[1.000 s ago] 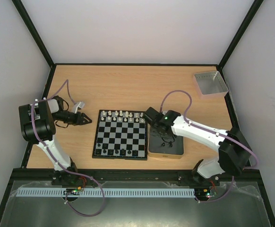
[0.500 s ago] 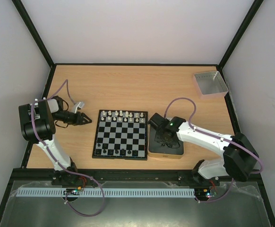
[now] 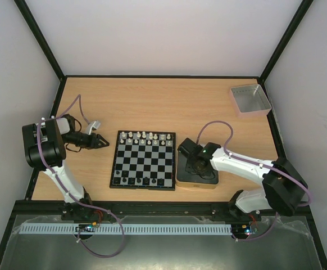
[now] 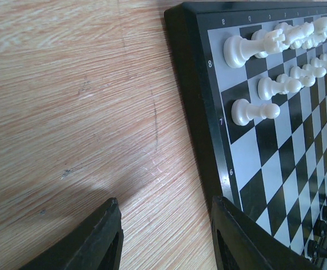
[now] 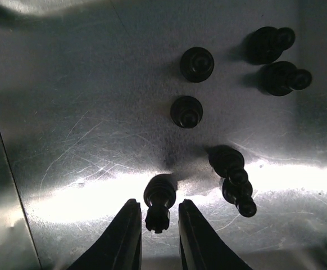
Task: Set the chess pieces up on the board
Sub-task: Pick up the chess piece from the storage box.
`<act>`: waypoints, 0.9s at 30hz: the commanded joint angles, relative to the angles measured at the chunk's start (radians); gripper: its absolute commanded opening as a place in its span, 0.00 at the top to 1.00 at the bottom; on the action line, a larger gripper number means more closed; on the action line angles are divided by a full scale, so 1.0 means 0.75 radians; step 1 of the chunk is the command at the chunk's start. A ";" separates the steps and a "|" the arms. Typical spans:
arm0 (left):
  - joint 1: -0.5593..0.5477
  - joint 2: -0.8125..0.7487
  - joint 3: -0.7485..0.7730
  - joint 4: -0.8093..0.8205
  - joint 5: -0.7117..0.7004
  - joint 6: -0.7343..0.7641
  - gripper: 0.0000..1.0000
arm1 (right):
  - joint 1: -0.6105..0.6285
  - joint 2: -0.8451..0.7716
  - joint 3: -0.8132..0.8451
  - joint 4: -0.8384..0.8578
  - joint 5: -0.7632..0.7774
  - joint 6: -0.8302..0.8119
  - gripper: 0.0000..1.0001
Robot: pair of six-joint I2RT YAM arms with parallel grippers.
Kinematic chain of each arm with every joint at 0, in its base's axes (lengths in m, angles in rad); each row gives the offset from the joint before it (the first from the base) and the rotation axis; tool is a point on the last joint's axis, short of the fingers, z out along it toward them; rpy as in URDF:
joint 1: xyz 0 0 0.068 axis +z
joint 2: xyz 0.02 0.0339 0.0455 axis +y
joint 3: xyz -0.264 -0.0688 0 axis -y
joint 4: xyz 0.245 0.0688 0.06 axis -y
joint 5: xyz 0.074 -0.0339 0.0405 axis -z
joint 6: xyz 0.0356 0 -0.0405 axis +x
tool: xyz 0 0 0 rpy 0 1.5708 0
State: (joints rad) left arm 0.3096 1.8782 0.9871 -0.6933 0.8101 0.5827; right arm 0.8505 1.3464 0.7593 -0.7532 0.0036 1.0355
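**Top view.** The board (image 3: 144, 160) lies at the centre of the worktop (image 3: 152, 101). White chess pieces (image 3: 146, 136) fill its upper rows and black ones line its lower edge. A gold-rimmed tin (image 3: 197, 186) touches the board's right side.

**Left wrist view.** The left tool (image 4: 164, 201) stands moderately wide with nothing between its jaws. It is over bare worktop, just beside the board's left border.

**Right wrist view.** The right tool (image 5: 159, 202) is inside the tin, set narrow. Its fingers (image 5: 124, 239) flank one black piece (image 5: 159, 191), with a sliver of gap on each side. Other black pieces (image 5: 186, 111) stand scattered above and to the right in the frame.
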 commanded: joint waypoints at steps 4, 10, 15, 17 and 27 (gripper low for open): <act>0.012 0.114 -0.068 0.048 -0.346 -0.004 0.54 | -0.012 0.025 -0.043 0.074 -0.009 -0.025 0.82; 0.014 0.112 -0.068 0.047 -0.345 -0.004 0.54 | -0.024 0.059 -0.071 0.118 -0.028 -0.046 0.84; 0.015 0.112 -0.069 0.048 -0.343 -0.004 0.54 | -0.024 0.059 -0.066 0.101 -0.019 -0.049 0.87; 0.016 0.113 -0.067 0.047 -0.340 -0.002 0.54 | -0.024 0.054 -0.059 0.082 -0.018 -0.049 0.88; 0.022 0.115 -0.065 0.039 -0.333 0.006 0.54 | -0.009 0.001 0.076 -0.074 0.040 -0.049 0.92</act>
State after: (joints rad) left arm 0.3191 1.8793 0.9874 -0.6941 0.8135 0.5831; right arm 0.8371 1.3838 0.7418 -0.7219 -0.0120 1.0046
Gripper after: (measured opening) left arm 0.460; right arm 0.087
